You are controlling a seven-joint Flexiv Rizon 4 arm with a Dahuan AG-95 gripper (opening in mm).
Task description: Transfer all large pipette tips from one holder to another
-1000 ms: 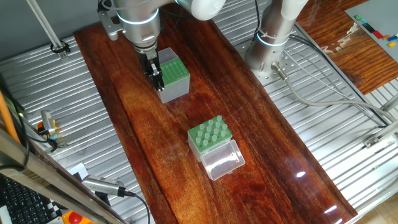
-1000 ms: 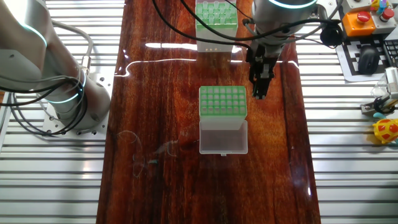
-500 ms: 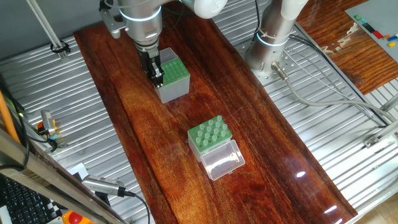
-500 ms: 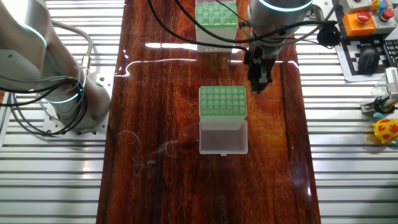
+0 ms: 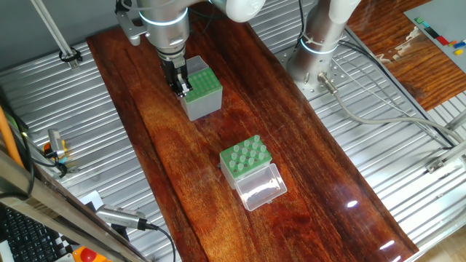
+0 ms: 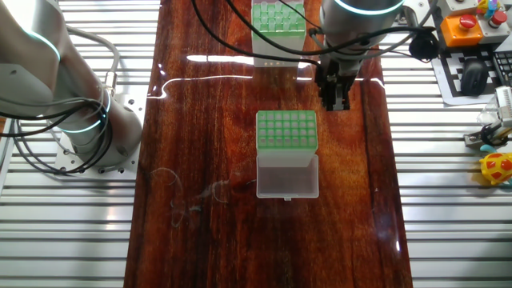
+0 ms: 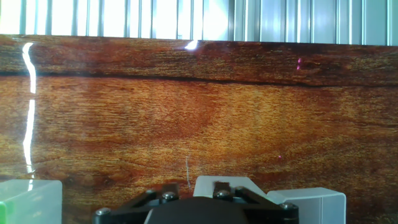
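Two racks on table | gripper (image 5: 182,89) beside grey rack (image 5: 201,91) | finger gap unclear | tips (image 5: 245,154) in clear rack (image 5: 246,163)

Glossy wooden table (image 7: 205,106), ribbed metal beyond, pale box corners at bottom edge.

A robotics lab bench set up for pipette-tip handling.

A dark wooden board (image 5: 240,138) lies on a ribbed aluminium table (image 5: 378,145), with the arm's base (image 5: 320,51) bolted to the metal at the far right in one fixed view. Two green-topped tip boxes, one grey-sided (image 5: 201,89) and one clear-sided (image 5: 247,166), stand on the wood. In the other fixed view an orange box with a red emergency-stop button (image 6: 464,24) sits at the far right edge, cables (image 6: 240,24) trail over the far end of the board, and a second arm's base (image 6: 88,120) stands on the left.
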